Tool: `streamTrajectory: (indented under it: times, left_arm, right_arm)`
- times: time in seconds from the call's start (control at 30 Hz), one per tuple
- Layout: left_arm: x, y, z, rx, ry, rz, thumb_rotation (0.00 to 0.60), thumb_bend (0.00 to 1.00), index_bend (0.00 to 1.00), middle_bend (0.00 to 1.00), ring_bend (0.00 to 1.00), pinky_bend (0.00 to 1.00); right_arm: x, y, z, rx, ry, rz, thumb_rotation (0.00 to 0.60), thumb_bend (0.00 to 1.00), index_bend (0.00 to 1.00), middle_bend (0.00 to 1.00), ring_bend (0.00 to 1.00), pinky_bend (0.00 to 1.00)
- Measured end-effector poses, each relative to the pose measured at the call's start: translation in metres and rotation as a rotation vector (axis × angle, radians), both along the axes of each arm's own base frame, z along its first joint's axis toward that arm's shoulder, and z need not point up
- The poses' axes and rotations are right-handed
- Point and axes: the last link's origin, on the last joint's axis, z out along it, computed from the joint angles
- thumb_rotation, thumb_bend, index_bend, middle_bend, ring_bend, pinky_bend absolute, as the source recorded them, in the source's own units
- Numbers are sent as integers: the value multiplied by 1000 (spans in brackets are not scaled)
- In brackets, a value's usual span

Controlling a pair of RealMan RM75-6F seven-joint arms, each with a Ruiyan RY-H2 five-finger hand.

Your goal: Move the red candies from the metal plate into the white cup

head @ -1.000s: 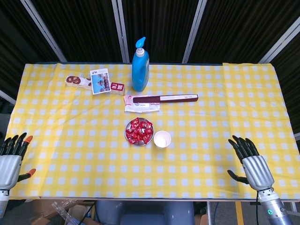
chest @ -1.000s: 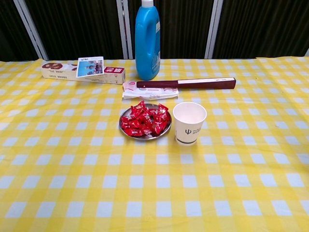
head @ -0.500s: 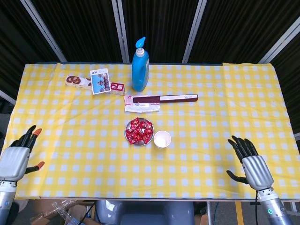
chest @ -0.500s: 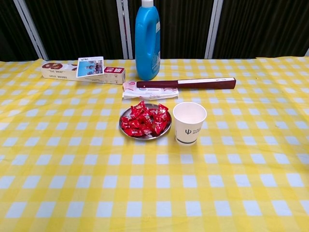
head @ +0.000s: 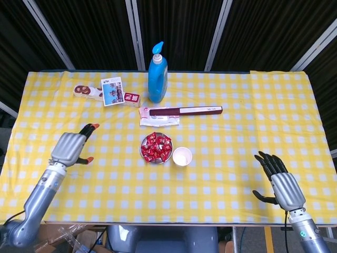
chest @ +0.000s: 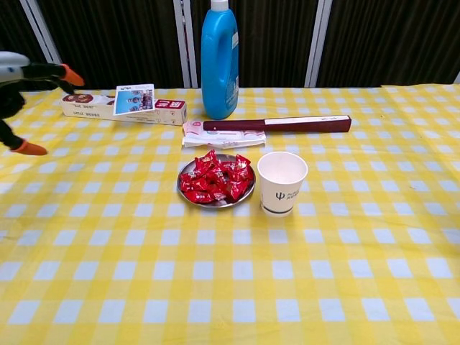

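Right now my left hand (head: 71, 147) hovers spread well to the left of the metal plate (head: 156, 148) of red candies (head: 157, 146) (white cup (head: 182, 156) adjacent); my right hand (head: 281, 183) rests spread, well apart.

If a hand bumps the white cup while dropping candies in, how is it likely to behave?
The white cup looks like thin paper, upright and empty, so it is probably very light and apt to slide or tip on the checked cloth. Its base is narrower than its rim, which adds to the tipping risk. Squeezed, it would likely dent.
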Motion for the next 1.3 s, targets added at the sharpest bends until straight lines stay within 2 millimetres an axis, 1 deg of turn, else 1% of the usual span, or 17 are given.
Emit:
streamTrajectory:
  times: [0.03,0.13,0.2,0.23,0.37,0.53,0.67,0.93,1.13,1.3]
  left_arm:
    - [9,7,-7,-18,14,-9,600,220,103,132,814,845]
    - [28,19,-27,-61,36,-20,600,238,112,136,814,845]
    - [43,27,-46,-101,45,-22,600,266,129,142,814,846]
    - [46,29,-51,-111,47,-21,600,274,137,146,813,846]
    - [69,36,-83,-171,66,-26,600,277,147,156,814,847]
    - [85,40,-112,-213,88,-27,600,277,152,157,814,847]
    - [94,42,-127,-226,102,-26,600,277,161,157,814,848]
    - [108,46,-147,-233,116,-34,600,277,186,164,814,851]
    - [112,48,-157,-230,117,-32,600,277,201,179,817,859]
    - [111,51,-164,-226,134,-24,600,277,203,182,817,859]
  right_arm:
    - [0,-1,1,0,-5,-4,600,277,0,0,0,0]
    - [0,-1,2,3,-13,-9,600,277,0,0,0,0]
    - [0,-1,2,6,-15,-10,600,277,0,0,0,0]
    - [0,-1,2,8,-17,-10,600,277,0,0,0,0]
    - [0,-1,2,12,-25,-12,600,277,0,0,0,0]
    - [1,-2,2,18,-34,-12,600,277,0,0,0,0]
    - [1,-1,2,24,-39,-11,600,277,0,0,0,0]
    - [2,-2,4,28,-51,-13,600,277,0,0,0,0]
    - [2,-1,3,30,-54,-15,600,277,0,0,0,0]
    - [1,-1,4,33,-57,-18,600,277,0,0,0,0]
